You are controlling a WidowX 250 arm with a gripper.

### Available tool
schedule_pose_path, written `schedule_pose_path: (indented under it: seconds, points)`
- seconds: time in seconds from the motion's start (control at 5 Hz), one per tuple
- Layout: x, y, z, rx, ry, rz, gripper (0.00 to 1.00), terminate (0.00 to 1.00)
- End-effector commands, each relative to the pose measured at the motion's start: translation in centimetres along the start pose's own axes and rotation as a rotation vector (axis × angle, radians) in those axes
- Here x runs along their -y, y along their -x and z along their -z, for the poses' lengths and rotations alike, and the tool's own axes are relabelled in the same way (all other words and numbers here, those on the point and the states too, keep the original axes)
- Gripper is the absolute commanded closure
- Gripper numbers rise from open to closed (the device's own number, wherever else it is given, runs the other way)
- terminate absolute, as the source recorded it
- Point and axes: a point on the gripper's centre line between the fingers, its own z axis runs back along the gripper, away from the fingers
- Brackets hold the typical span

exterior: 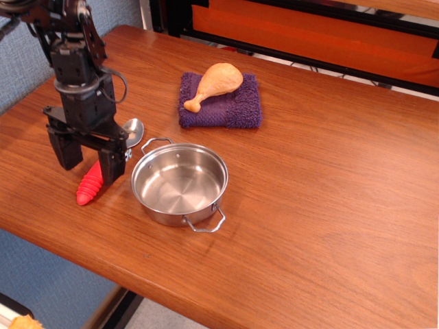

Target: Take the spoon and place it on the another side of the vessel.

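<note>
The spoon lies on the table left of the vessel: its ribbed red handle (90, 185) points toward the front left and its silver bowl (133, 129) lies near the vessel's far loop handle. The vessel (180, 183) is a shallow steel pot with two wire loop handles, empty inside. My gripper (89, 163) is open and low over the spoon's handle, one finger on each side of it, hiding the handle's middle. It does not hold the spoon.
A purple folded cloth (230, 106) lies behind the vessel with a tan toy chicken drumstick (216, 82) on it. The table's front edge (103, 264) runs close below the spoon. A blue wall panel (20, 48) stands at the left.
</note>
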Motion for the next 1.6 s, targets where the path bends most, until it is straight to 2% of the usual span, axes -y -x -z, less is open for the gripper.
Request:
schedule_pose_path:
  seconds: [0.0, 0.2, 0.6, 0.8, 1.2, 1.4]
  points:
    - [-0.3, -0.3, 0.2, 0.018, -0.023, -0.012, 0.0, 0.0]
    - [-0.4, -0.2, 0.3, 0.016, -0.017, -0.021, 1.0, 0.0]
    - [-0.9, 0.2, -0.5, 0.007, -0.039, -0.041, 1.0, 0.0]
    - [-1.6, 0.2, -1.9, 0.025, -0.059, -0.059, 1.0, 0.0]
    - [0.1, 1.1, -5.8, 0.093, -0.136, -0.043, 1.0, 0.0]
    - [2.0, 1.3, -6.8, 0.149, -0.102, -0.001, 1.0, 0.0]
